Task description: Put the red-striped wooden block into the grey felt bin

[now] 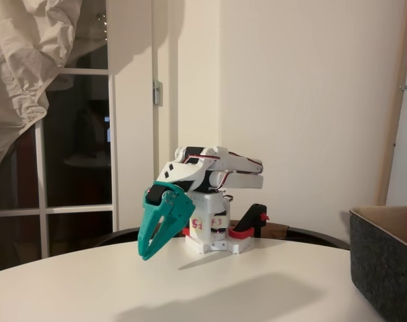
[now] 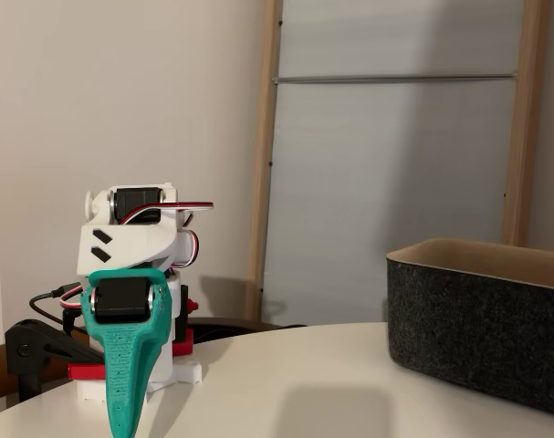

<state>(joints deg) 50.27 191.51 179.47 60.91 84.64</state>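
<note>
The grey felt bin [image 2: 477,333], a large charcoal box of speckled felt with straight walls and a lighter tan inner side, is the landmark here; it stands on the white round table [image 1: 210,288], at the right edge in both fixed views. The red-striped wooden block cannot be made out in either fixed view, so I cannot tell where it lies.

The teal two-finger gripper [image 1: 148,251] points only slightly down and away from the bin, its tips hanging well above the tabletop. In one fixed view [image 1: 148,251] the fingers taper together to a single point with only a thin seam between them, so they look pressed together, with nothing pinched. In the other fixed view the gripper [image 2: 121,429] is seen edge-on as one narrow blade.

Behind it the white arm [image 1: 216,168] is folded low over its white base [image 1: 210,228], which sits well apart from the bin across bare table. A black and red clamp [image 1: 251,225] grips the table edge on the base's bin-ward side in one fixed view.
</note>
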